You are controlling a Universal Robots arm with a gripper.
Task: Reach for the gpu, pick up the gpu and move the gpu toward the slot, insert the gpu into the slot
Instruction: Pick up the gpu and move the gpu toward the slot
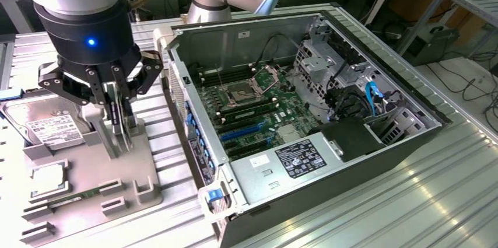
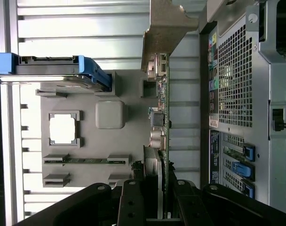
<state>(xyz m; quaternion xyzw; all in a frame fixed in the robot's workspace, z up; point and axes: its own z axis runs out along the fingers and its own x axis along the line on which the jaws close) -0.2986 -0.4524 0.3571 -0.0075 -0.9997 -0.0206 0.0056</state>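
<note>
The gpu (image 1: 118,137) stands thin and edge-on over the grey holder plate (image 1: 144,169) at the exterior view's left. My gripper (image 1: 116,121) comes down on it from above, its black fingers shut on the card's two faces. In the wrist view the gpu (image 2: 162,117) runs away from the gripper (image 2: 157,188) as a green board edge with small parts, ending in its silver bracket (image 2: 169,28). The card's lower edge sits close to the holder; whether it touches I cannot tell. The blue slot (image 1: 241,134) lies on the motherboard inside the open computer case (image 1: 404,143), apart from the card.
On the holder plate lie a silver hard drive (image 1: 43,125), a square processor (image 1: 48,179) and a thin green memory stick (image 1: 78,196). The case's perforated rear wall (image 2: 237,70) rises right beside the card. A ribbed metal table (image 1: 435,201) carries everything.
</note>
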